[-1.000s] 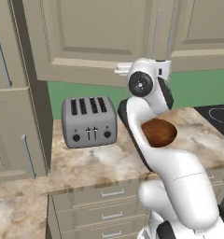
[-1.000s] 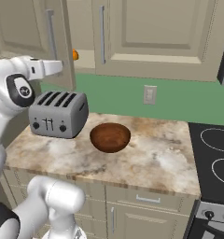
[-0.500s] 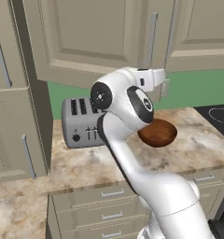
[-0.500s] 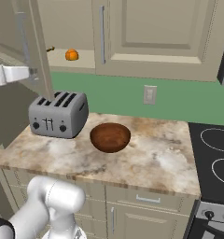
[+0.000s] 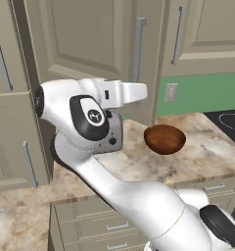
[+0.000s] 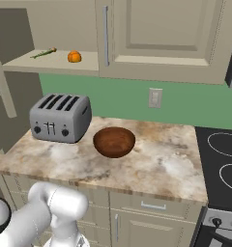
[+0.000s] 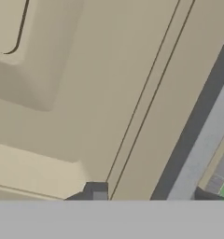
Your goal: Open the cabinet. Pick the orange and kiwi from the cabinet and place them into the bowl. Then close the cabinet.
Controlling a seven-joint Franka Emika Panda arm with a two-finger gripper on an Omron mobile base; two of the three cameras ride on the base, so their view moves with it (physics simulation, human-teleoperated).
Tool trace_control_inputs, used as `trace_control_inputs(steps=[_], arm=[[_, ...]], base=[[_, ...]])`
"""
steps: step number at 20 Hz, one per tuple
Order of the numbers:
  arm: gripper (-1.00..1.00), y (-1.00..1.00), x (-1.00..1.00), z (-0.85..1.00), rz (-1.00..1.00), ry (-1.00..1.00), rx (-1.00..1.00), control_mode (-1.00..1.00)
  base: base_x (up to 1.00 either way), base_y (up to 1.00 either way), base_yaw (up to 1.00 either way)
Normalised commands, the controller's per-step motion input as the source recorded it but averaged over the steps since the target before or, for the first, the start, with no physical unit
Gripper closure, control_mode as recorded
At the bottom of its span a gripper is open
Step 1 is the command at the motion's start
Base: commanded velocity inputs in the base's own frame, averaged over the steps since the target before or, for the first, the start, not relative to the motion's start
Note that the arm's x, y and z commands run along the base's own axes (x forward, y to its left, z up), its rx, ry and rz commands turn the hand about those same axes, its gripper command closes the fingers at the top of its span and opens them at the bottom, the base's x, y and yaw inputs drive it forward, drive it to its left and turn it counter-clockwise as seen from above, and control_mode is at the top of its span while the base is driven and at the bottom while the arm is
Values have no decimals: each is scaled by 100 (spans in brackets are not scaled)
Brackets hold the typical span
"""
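The cabinet (image 6: pixel 152 38) left door has swung further open, exposing the orange (image 6: pixel 74 57). Gripper (image 7: pixel 146 198) jaws straddle the silver door handle (image 7: pixel 202 144), partly open.

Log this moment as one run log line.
cabinet: left door swung open | orange: on shelf | bowl: empty, on counter | tool: at door handle

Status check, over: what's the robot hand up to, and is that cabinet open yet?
Gripper at the left cabinet door's silver handle, grip unclear. Cabinet left side open; orange on shelf, bowl empty. Open door stands over the counter.
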Motion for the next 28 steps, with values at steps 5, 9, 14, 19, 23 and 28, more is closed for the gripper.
trace_control_inputs(steps=[5, 9, 14, 19, 23, 28], arm=[[-100, 2, -55, 0, 0, -19, 0, -100], [-100, -10, -100, -30, 0, -36, 0, -100], [-100, -49, -100, -61, 1, -47, 2, -100], [-100, -97, -97, 0, 0, -36, 27, -100], [-100, -100, -66, 20, 1, -26, 39, -100], [-100, -100, -25, 25, 14, -20, 38, -100]], base=[[0, 0, 0], [0, 0, 0], [0, 0, 0], [0, 0, 0], [0, 0, 0], [0, 0, 0]])
